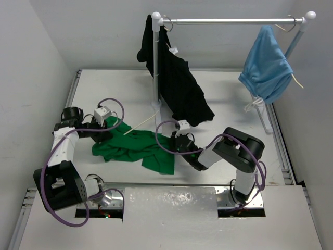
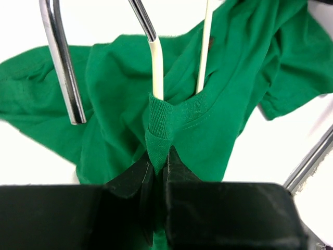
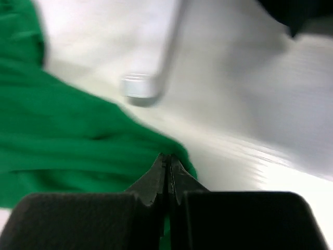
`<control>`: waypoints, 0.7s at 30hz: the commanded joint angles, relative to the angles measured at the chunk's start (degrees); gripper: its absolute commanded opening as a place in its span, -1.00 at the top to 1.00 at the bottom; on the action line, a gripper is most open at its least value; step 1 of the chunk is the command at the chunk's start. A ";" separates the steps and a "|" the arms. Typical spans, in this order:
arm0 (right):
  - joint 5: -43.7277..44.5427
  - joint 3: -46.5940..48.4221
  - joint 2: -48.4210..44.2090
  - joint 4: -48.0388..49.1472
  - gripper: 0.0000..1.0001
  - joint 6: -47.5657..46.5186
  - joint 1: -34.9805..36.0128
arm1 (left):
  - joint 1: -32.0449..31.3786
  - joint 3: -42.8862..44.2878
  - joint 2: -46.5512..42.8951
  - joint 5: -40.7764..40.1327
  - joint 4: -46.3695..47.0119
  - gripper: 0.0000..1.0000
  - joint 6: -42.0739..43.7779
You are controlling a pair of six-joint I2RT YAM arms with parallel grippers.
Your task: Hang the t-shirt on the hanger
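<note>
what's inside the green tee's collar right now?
Two rods of the thin cream-white hanger enter the ribbed collar of the bright green cloth t-shirt, which the left gripper pinches. Their lower ends are hidden under the fabric.

One t-shirt point(image 1: 130, 146), two other garments point(image 1: 179, 88), one rack point(image 1: 229, 21).

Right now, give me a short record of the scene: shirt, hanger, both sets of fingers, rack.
t-shirt: green, crumpled on the table
hanger: cream, arms run into the shirt's collar
left fingers: shut on the collar
right fingers: shut at the shirt's edge; hold unclear
rack: black garment and light-blue garment hang from it
</note>
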 commanded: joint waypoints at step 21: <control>4.11 25.79 9.02 -10.99 -0.11 -10.89 4.53 | 0.53 1.37 -0.46 9.73 -4.31 1.00 9.71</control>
